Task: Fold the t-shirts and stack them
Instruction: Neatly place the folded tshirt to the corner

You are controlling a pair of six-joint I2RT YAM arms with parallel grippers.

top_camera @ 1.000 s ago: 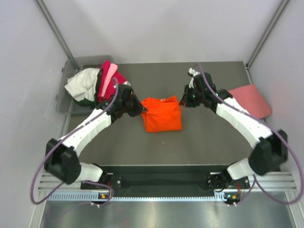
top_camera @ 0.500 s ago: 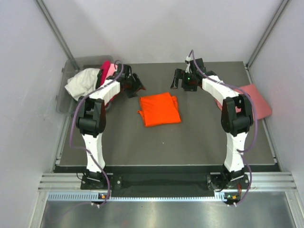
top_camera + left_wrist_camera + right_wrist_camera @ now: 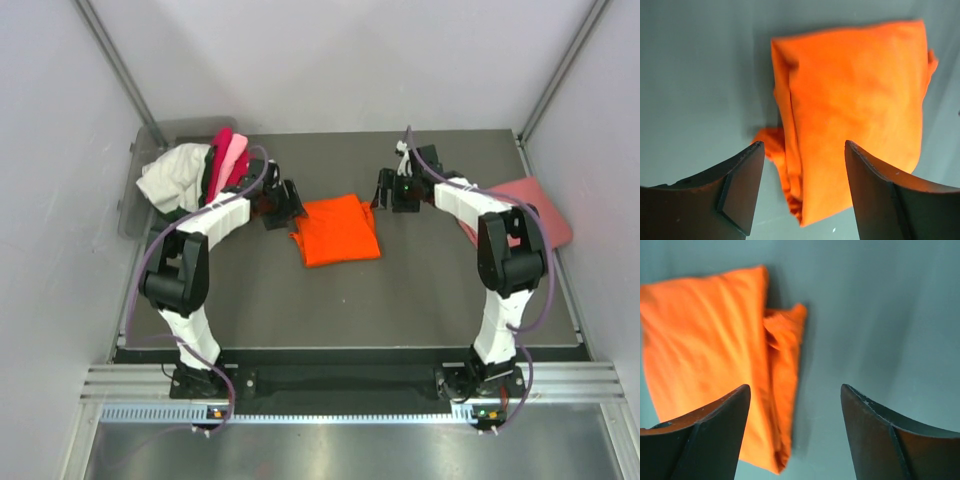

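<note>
A bright orange t-shirt (image 3: 336, 230) lies folded into a small rectangle in the middle of the dark table (image 3: 400, 290). My left gripper (image 3: 291, 207) hovers open just off its left edge, with nothing between the fingers. In the left wrist view, the orange t-shirt (image 3: 855, 110) lies below the open left gripper (image 3: 804, 146). My right gripper (image 3: 386, 190) hangs open off the shirt's upper right corner, also empty. In the right wrist view, the orange t-shirt (image 3: 705, 350) is to the left of the open right gripper (image 3: 795, 387). A salmon-pink t-shirt (image 3: 535, 208) lies flat at the right edge.
A grey plastic bin (image 3: 140, 190) at the back left holds a heap of shirts: white (image 3: 172, 178), magenta (image 3: 222, 148) and light pink (image 3: 238, 155). Metal frame posts rise at both back corners. The arm bases sit on the rail along the near edge.
Both grippers have gone from shut at the orange shirt's upper corners to open, letting go of it. The arms are also lower, and the shirt now lies flatter.
</note>
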